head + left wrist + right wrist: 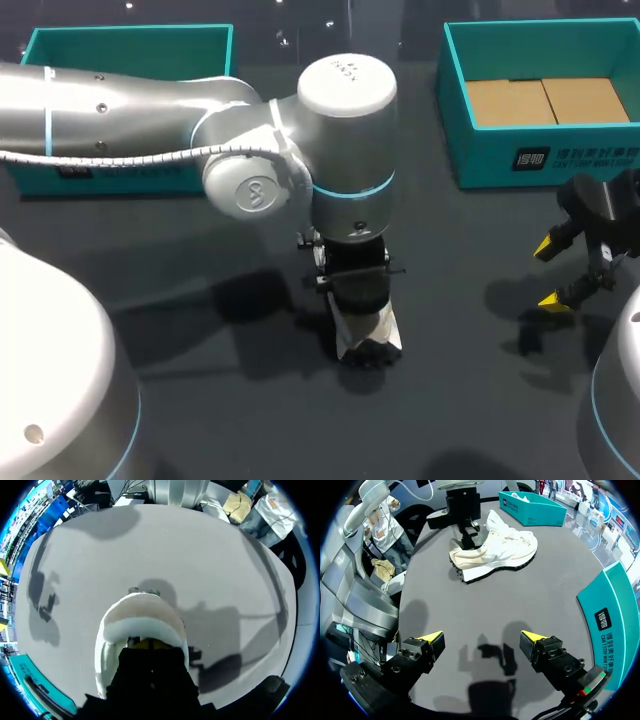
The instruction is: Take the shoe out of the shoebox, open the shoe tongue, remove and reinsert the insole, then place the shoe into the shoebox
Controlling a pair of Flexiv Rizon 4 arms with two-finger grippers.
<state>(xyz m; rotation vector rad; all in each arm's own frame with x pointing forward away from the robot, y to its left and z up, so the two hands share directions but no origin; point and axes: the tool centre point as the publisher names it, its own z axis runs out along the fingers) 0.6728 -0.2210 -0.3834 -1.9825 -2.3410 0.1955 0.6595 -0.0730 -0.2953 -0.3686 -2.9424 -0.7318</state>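
Presently the shoe (368,325) rests mid-tabletop (230,420), outside the shoebox (500,165). We judge it light, soft in the upper and stiffer along the sole, so the heel collar is the soundest hold. Our left hand (150,644) sits at that collar, and it is closed. Our right hand (481,642) hangs wide open, well apart from the shoe. There is open room around the shoe, and the shoebox stands well back.

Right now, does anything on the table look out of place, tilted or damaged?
Nothing stands out. The shoe stands on its sole on the table, outside both boxes, with the left gripper at its heel. The right gripper hangs open, apart from it.
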